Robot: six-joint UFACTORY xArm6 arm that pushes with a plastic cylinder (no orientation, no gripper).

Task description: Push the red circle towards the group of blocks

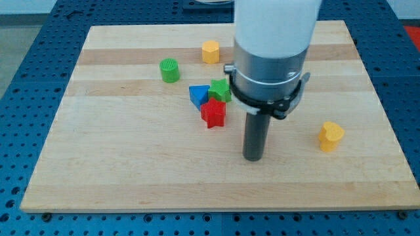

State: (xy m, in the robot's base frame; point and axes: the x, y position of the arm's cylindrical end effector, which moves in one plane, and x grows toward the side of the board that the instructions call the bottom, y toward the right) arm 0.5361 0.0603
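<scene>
The red circle does not show anywhere on my feed. The only red piece I can see is the red star [213,113], so I judge the circle may be hidden behind the arm's wide body [275,39], which covers a good part of the board's upper right. I cannot place it more exactly than that.

The group it should go towards sits just left of the board's centre. It is made up of the red star, a blue block [198,96] whose shape I cannot make out, and a green star [220,90], all packed close or touching. My tip [253,157] rests on the wooden board [131,164], to the lower right of the red star and near it, but touching no block. The rod has nothing to clamp with and carries nothing.

To do this step well, I would first get the circle into sight. Then I would bring the tip round to the side of it facing away from the cluster and push in a straight line through its middle so it does not slip off sideways. On the way round I would keep clear of the red star.

Six blocks are visible. One is red, one is blue, two are green (the star and a green cylinder [170,70]) and two are yellow (a yellow hexagon [210,51] and a yellow heart [331,136]). There are no red circles in sight.
</scene>
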